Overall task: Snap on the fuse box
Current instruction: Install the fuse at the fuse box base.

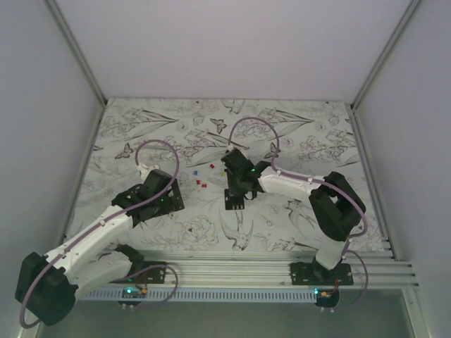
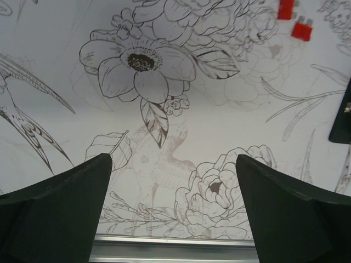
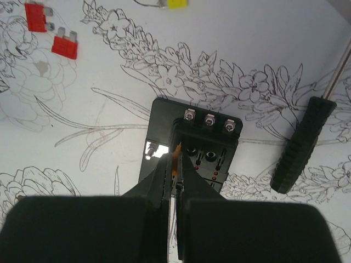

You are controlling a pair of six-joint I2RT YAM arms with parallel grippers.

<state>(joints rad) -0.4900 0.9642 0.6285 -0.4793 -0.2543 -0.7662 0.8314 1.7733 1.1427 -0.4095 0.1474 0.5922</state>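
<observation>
Right gripper [image 3: 176, 171] pinched tight on one small orange piece [image 3: 176, 159], tips over one black fuse box [image 3: 164, 120] lying flat on floral tabletop [image 3: 98, 109]. Beyond: two red fuses [image 3: 64, 47], one yellow fuse [image 3: 176, 3], one screwdriver [image 3: 301, 143] alongside. Left gripper [image 2: 174, 211] spread wide, empty.

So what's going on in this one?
The right claw is shut on a small orange piece, apparently a fuse, held just above the slots of the flat black plastic fuse box, which lies on the flower-printed table. The left claw hangs open over the table nearby, holding nothing. Two loose red fuses and a black-handled screwdriver lie beside the box.
</observation>
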